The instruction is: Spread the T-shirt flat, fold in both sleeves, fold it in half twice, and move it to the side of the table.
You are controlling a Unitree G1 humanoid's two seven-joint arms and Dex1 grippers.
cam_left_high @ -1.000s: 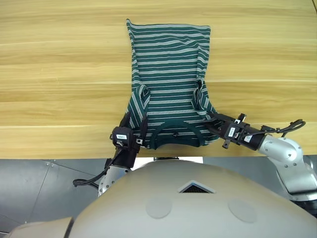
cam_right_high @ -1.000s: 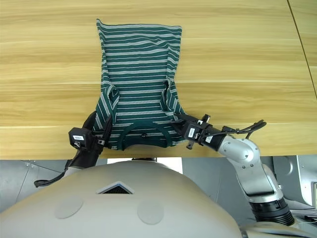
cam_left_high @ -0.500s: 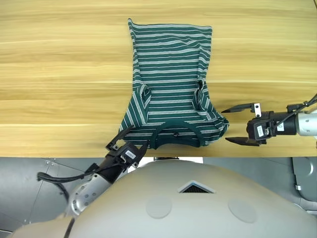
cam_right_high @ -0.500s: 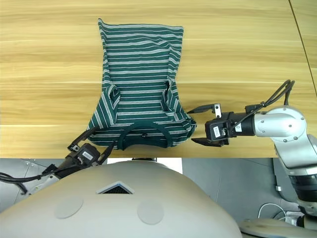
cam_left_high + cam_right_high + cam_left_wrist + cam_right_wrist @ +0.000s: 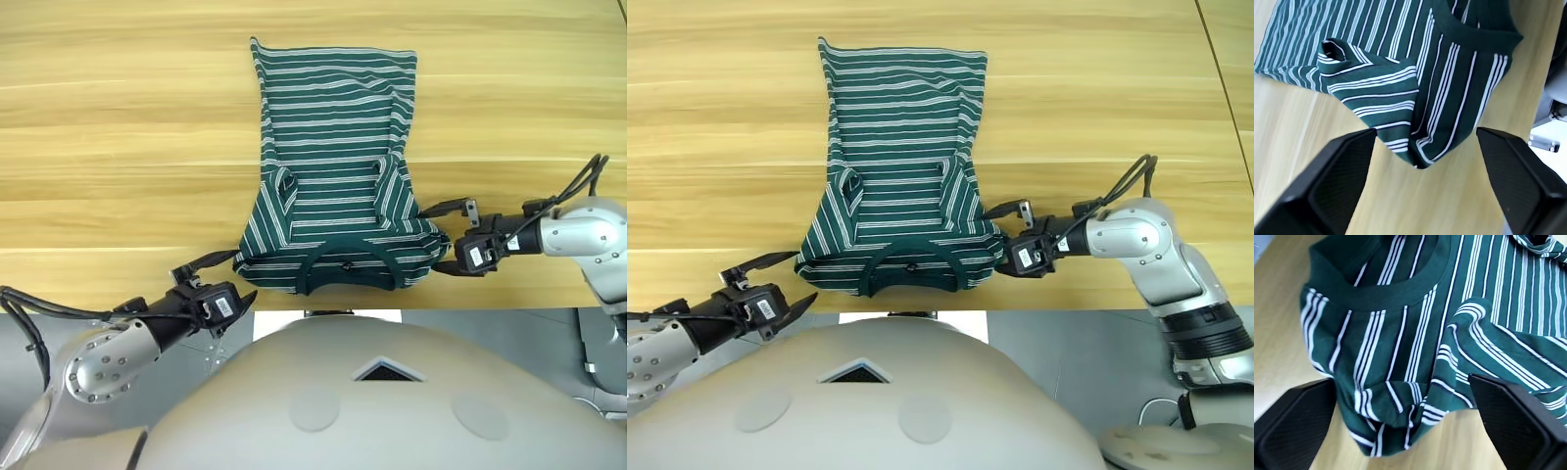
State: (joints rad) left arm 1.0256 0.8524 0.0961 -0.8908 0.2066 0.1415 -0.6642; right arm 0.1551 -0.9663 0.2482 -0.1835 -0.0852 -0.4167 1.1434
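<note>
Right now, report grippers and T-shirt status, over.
Left gripper open at left shoulder corner. Right gripper open at right shoulder corner. T-shirt flat, sleeves folded in. Nothing in the way.

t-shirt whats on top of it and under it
On the T-shirt, the left sleeve and right sleeve lie folded inward. Under it is the wooden table; the covered part is hidden.

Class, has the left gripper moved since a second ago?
Yes: the left gripper slid leftward off the shoulder of the green striped T-shirt, now open at its corner.
</note>
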